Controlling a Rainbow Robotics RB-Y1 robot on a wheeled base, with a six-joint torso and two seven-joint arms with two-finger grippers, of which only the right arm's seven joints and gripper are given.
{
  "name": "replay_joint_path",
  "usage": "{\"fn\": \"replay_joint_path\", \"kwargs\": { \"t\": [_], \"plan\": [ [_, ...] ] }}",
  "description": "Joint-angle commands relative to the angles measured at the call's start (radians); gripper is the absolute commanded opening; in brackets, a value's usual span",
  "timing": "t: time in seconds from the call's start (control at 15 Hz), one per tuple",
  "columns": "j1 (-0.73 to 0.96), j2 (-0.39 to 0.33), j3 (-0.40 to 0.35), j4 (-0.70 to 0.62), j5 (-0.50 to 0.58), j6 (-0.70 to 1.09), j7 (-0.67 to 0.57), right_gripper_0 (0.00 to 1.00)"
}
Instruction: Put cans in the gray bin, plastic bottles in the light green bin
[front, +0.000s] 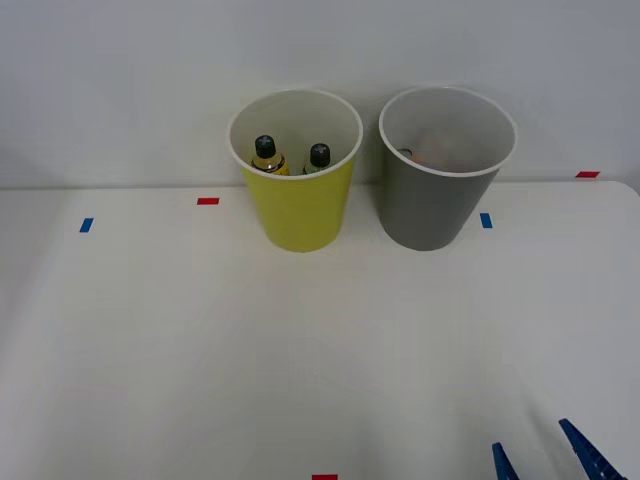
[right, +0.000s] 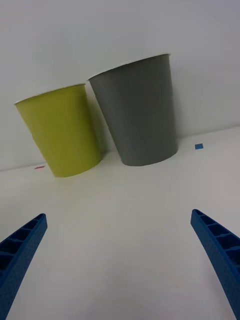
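Inside the round tapered light green bin (front: 297, 215) stand two black-capped plastic bottles (front: 290, 156); the ribbed end effector (right: 119, 260) gapes wide, empty.

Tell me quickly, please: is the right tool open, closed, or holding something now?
Right tool: open, holding nothing; its blue fingers stand wide apart above the bare white table.

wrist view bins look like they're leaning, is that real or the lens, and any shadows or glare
Lens, most likely: in the right wrist view the light green bin and gray bin lean left, while in the front view both stand upright. Lighting is soft and even in both views; only faint shadows at the bin bases, no glare on the table.
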Motion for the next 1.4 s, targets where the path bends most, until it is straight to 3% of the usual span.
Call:
{"fn": "replay_joint_path", "kwargs": {
  "t": [0.07,1.4],
  "plan": [
    [0.005,0.011,-0.012,-0.007,0.013,-0.001,0.004,1.00],
    [0.012,-0.029,-0.018,-0.007,0.009,-0.048,0.012,1.00]
  ]
}}
